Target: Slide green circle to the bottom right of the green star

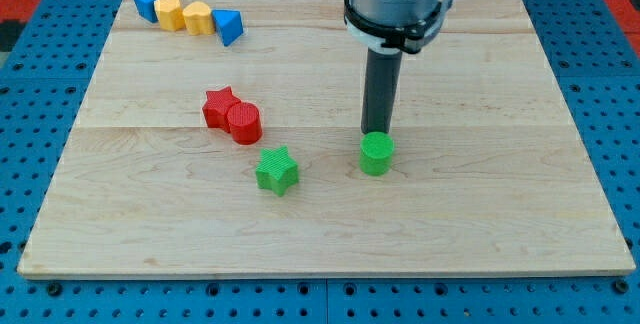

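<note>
The green circle [376, 153] stands on the wooden board a little below the middle. The green star [277, 170] lies to its left and slightly lower, with a clear gap between them. My tip [375, 133] sits right behind the green circle, at its top edge in the view, touching or nearly touching it. The rod rises straight up to the grey arm head at the view's top.
A red star [220, 107] and a red circle [244, 122] touch each other up-left of the green star. A row of a blue block [149, 2], two yellow blocks [169, 11] [197, 17] and a blue triangle [229, 27] lies at the top left. The board [480, 214] ends at a blue pegboard surround.
</note>
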